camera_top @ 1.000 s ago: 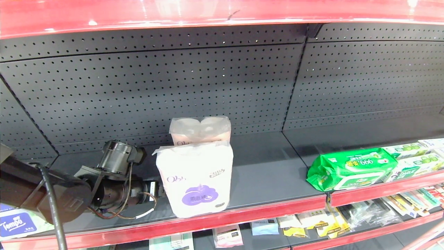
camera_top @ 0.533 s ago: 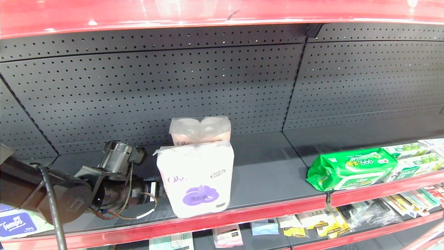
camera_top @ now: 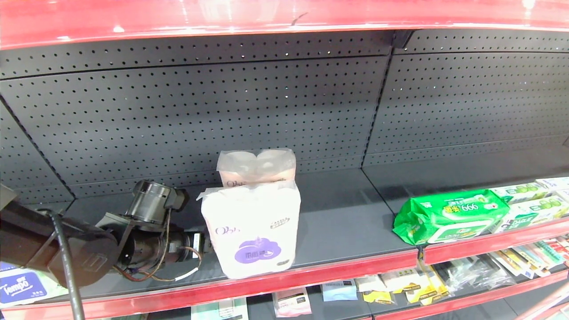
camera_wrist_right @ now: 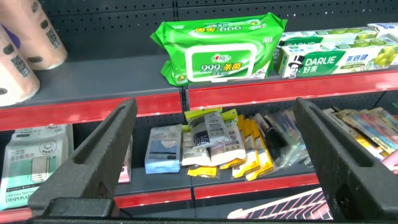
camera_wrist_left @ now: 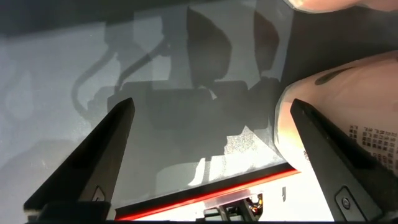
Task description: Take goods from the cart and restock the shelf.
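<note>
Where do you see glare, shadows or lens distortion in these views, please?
Head view: the glossy red upper shelf edge carries white glare spots and looks bowed by the wide lens. Left wrist view: dark shadows lie across the grey shelf board, while the white plastic-wrapped tissue pack is brightly lit. Right wrist view: even light falls on the green wet-wipe pack.

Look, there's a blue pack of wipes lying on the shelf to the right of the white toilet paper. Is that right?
Not quite: the pack of wipes is green, not blue. The head view shows it lying on the shelf to the right of the white toilet paper, just as you said.
</note>
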Robot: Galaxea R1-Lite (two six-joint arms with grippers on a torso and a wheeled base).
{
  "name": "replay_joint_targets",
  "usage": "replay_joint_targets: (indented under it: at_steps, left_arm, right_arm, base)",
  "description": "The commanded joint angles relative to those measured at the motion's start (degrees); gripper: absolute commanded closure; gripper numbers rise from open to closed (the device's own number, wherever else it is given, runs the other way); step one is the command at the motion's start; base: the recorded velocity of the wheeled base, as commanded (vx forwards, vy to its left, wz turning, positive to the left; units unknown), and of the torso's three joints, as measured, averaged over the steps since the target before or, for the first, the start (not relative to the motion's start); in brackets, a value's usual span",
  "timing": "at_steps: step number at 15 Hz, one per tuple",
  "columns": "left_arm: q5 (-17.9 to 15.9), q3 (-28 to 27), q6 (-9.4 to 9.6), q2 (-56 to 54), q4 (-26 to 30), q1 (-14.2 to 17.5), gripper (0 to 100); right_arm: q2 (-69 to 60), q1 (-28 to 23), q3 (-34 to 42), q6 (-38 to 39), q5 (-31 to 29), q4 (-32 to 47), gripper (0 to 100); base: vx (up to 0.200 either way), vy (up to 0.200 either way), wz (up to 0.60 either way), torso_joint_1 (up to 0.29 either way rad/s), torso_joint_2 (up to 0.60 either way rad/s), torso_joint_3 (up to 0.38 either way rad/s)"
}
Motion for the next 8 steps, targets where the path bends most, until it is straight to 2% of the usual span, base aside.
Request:
replay_joint_targets:
  at_steps: [1,3,5,7,8]
  left_arm:
    - [2.1,0.0,0.05,-0.4,-0.1,1.1,0]
    - [3.8,-0.2,0.40,-3.2,-0.4,3.1,0]
    - [3.8,0.1,0.67,-8.6,-0.3,5.0,0]
    - [3.7,1.4,4.18,-17.9,0.3,8.0,0]
    - [3.3,3.8,7.17,-25.0,0.8,10.8,0]
  right_arm:
    - [0.1,0.0,0.0,-0.1,0.0,0.0,0]
    - [0.1,0.0,0.0,-0.1,0.0,-0.1,0]
    - [0.1,0.0,0.0,0.0,0.0,-0.1,0]
    - [0.1,0.0,0.0,-0.1,0.0,-0.1,0]
    - [0.1,0.0,0.0,-0.1,0.0,-0.1,0]
  base:
    - [0.000,0.000,0.00,0.000,0.00,0.000]
    - [0.000,0.000,0.00,0.000,0.00,0.000]
    - [0.000,0.000,0.00,0.000,0.00,0.000]
    - [0.000,0.000,0.00,0.000,0.00,0.000]
    - [0.000,0.000,0.00,0.000,0.00,0.000]
